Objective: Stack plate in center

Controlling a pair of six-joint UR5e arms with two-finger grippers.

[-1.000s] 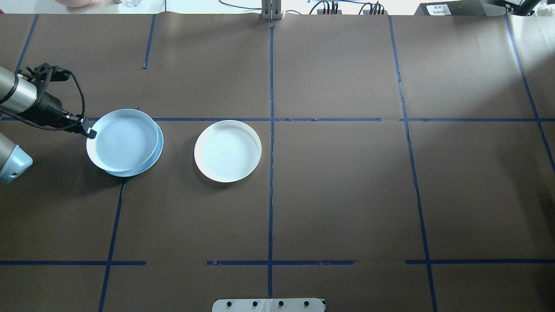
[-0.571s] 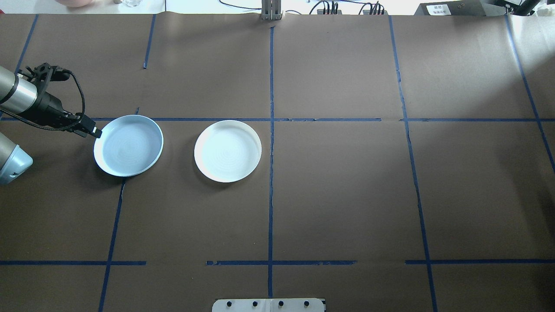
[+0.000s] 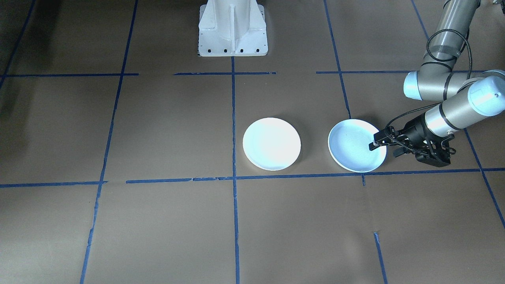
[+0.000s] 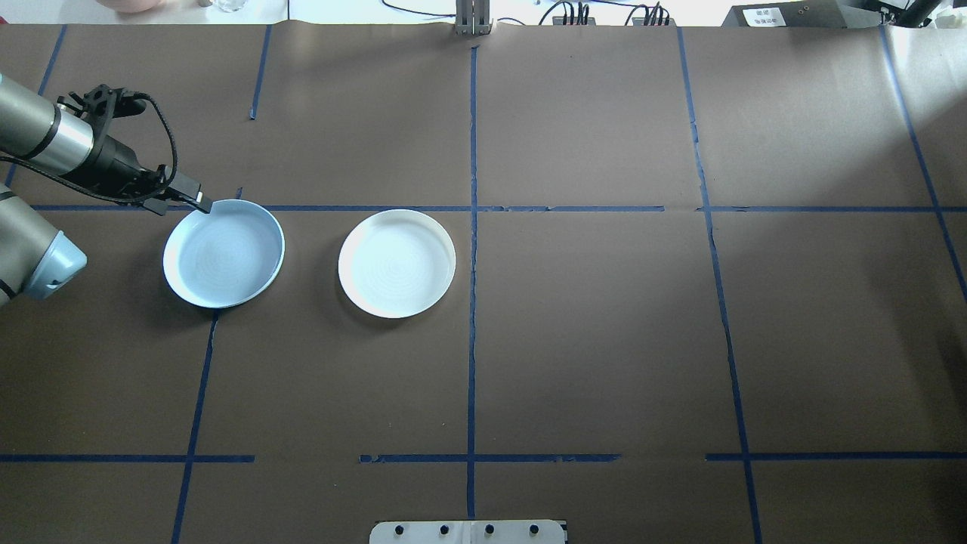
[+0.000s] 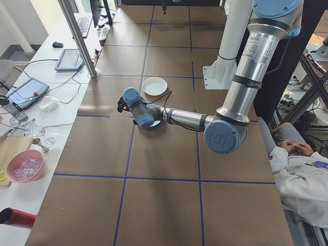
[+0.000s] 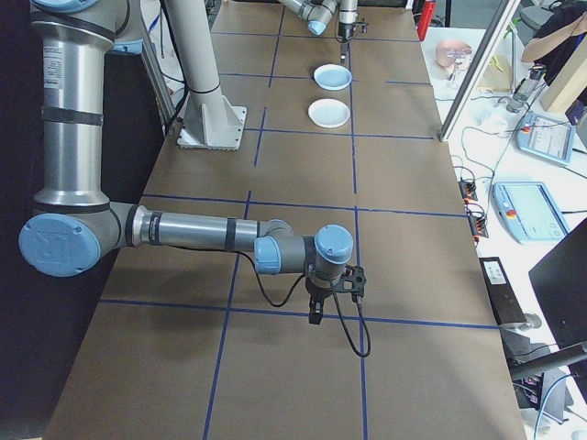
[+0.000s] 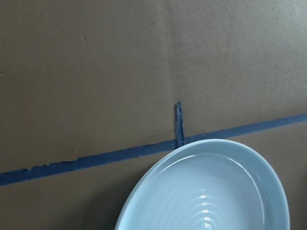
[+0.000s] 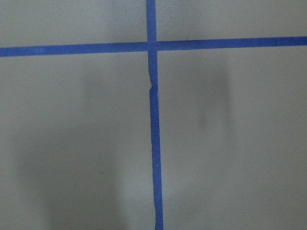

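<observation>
Over at roughly 9 o'clock of the table (image 4: pixel 574 340) in the overhead view sits the pale-blue plate (image 4: pixel 223 254), flat on the brown paper, looking like a stack of one on another but I honestly can't tell the layers apart. The white plate (image 4: pixel 396 263) is just beside it toward the middle, at its 3 o'clock, not touching. The left gripper (image 4: pixel 198 202) hovers at the blue plate's 11 o'clock rim; from the front view (image 3: pixel 375 144) its fingers look apart with nothing between them, off the rim as far as I can see. The right gripper (image 6: pixel 315 314) only shows in the side view, pointing down over a blue tape line (image 8: pixel 154 143), so can't tell if it's apart or together.
</observation>
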